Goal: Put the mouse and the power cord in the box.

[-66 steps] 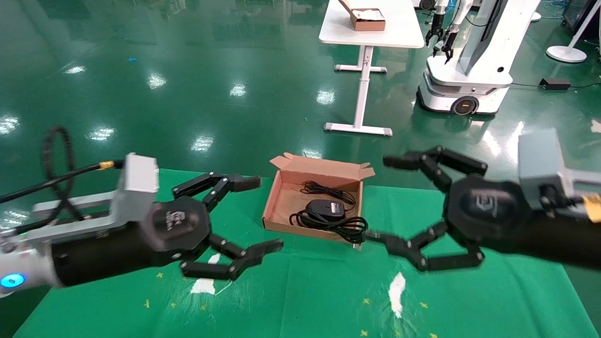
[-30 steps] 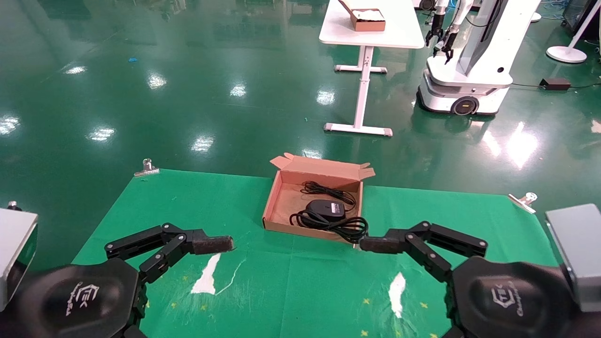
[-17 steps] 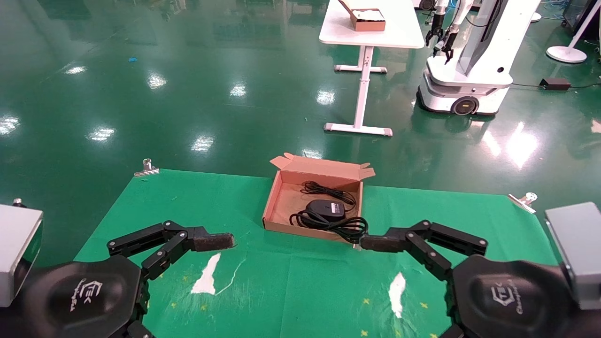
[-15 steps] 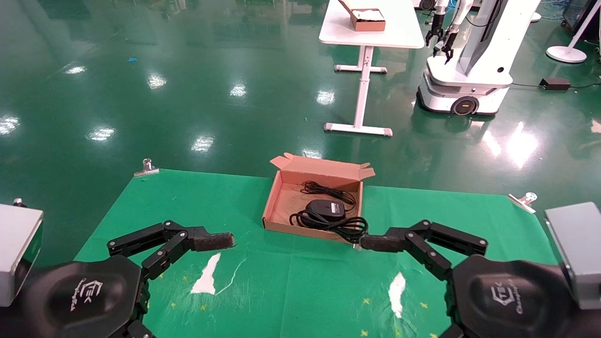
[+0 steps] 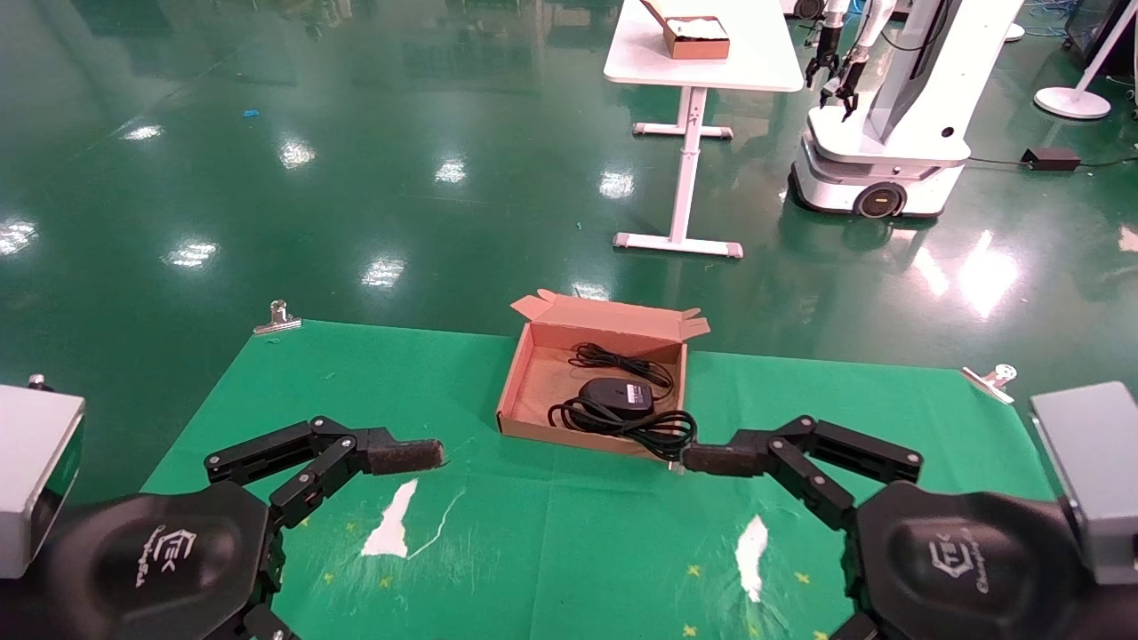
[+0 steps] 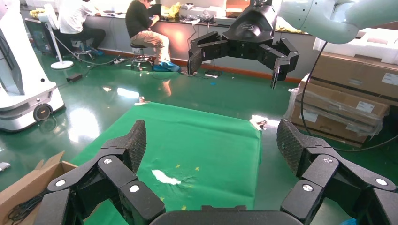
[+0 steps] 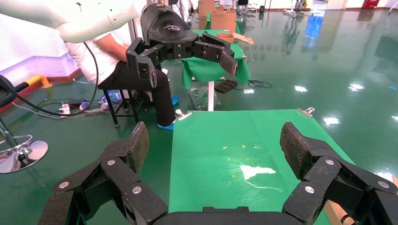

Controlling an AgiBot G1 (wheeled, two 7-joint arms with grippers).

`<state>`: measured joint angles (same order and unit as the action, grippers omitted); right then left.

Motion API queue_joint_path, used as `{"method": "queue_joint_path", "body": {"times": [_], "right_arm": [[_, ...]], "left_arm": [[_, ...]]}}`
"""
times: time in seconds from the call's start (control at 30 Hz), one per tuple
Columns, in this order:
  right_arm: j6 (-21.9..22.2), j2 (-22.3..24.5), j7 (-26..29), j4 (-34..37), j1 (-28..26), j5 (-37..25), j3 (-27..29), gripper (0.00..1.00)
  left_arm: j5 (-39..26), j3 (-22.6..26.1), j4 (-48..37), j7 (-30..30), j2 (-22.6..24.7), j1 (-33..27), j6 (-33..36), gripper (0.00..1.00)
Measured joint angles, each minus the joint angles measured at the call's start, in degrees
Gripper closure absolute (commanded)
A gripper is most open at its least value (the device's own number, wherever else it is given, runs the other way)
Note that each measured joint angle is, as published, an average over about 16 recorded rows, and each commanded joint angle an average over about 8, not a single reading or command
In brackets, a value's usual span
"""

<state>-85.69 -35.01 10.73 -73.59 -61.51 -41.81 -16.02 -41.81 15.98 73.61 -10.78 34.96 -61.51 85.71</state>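
Note:
The brown cardboard box (image 5: pixel 520 391) stands open at the far middle of the green cloth, lid flap tilted back. Inside lies the black mouse (image 5: pixel 613 396), label up, with its thin bundled cable (image 5: pixel 622 358) behind it. The power cord (image 5: pixel 653 428) lies coiled along the box's front wall, its plug end hanging over the rim. Both grippers hover low near me, apart from the box. My left gripper (image 6: pixel 213 145) is open and empty; one of its fingers (image 5: pixel 400 455) points at the box. My right gripper (image 7: pixel 216 143) is open and empty too, one of its fingers (image 5: pixel 720 460) close to the plug end.
Metal clips (image 5: pixel 278 316) (image 5: pixel 991 378) pin the cloth's far corners. White torn patches (image 5: pixel 391 529) (image 5: pixel 751 542) mark the cloth near me. Far behind stand a white table (image 5: pixel 702 62) with a smaller box (image 5: pixel 693 36) and another robot (image 5: pixel 880 133).
Both grippers have drawn back from beside the box toward me, staying open. Over the last second they barely move. The box and its contents have not shifted.

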Motion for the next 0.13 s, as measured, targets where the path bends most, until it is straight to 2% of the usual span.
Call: {"method": "queue_joint_path", "body": {"times": [0.13], "right_arm": [[0.01,0.00,0.00,0.01,-0.01,-0.01,0.00,0.00]], "left_arm": [[0.00,0.01,-0.01,0.01,0.01,-0.01,-0.01,0.00]]}}
